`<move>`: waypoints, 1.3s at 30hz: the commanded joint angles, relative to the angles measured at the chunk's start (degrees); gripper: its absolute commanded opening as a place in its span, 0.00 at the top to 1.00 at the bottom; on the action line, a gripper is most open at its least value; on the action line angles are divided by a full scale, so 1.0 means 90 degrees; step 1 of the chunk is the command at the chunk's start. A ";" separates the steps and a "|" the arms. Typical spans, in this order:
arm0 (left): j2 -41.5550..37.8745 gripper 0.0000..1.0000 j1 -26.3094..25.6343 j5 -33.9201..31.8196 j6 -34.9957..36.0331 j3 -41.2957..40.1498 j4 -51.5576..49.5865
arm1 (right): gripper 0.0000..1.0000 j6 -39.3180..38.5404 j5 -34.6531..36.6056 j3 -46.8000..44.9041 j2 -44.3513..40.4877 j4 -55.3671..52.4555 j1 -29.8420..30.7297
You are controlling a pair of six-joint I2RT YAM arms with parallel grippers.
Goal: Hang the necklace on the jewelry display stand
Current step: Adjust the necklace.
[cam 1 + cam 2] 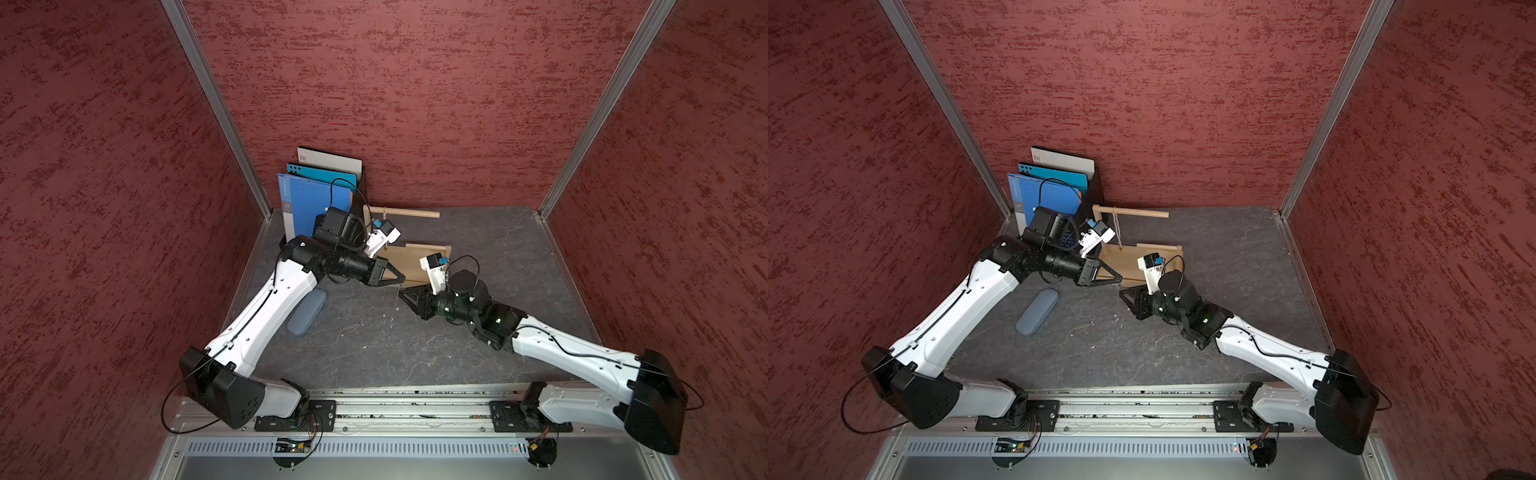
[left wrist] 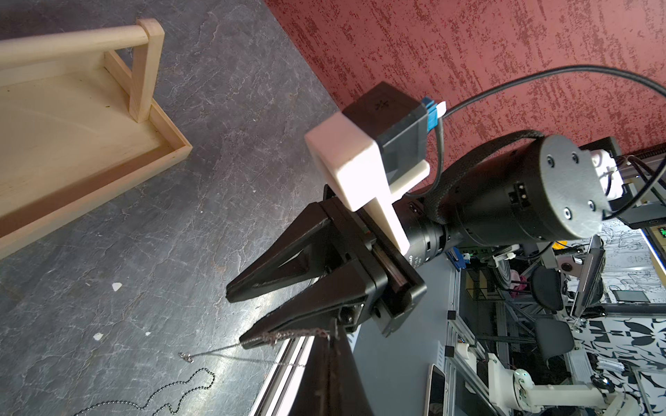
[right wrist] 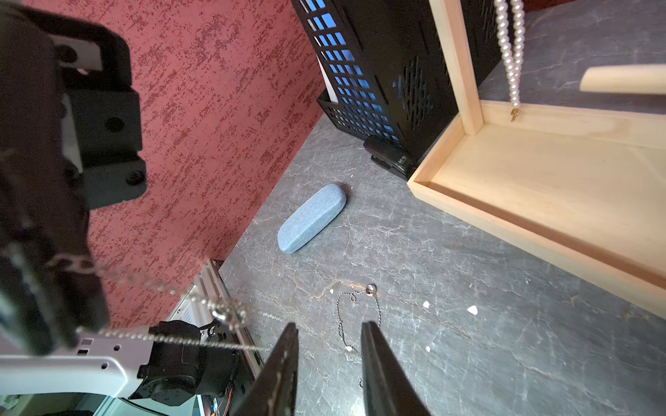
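By back wall [image 1: 415, 124], jewelry display stand [image 1: 409, 264], dowel [image 1: 409, 212] pointing right

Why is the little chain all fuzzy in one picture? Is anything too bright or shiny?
Right wrist view: the thin silver chain hangs right by the lens, so it is out of focus, while the blue case farther off is sharp. Left wrist view: the white camera mount is washed out, and the table shows a pale sheen of glare.
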 commanded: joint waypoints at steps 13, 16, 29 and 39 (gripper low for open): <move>-0.0012 1.00 0.0017 0.0130 0.0040 0.0030 0.0063 | 0.65 -0.0223 -0.0226 0.0432 0.0056 0.0095 0.0051; -0.0035 1.00 0.0017 0.0122 0.0046 0.0034 0.0043 | 0.70 -0.0225 -0.0236 0.0556 0.0316 0.0186 0.0050; -0.0118 1.00 0.0066 0.0076 0.0118 -0.0061 -0.0043 | 1.00 -0.0261 0.0438 0.0354 0.0059 0.0063 0.0053; -0.0199 1.00 0.0061 0.0001 0.0009 -0.0144 0.0228 | 1.00 -0.1273 0.1926 0.0783 -0.0500 -0.0957 0.0015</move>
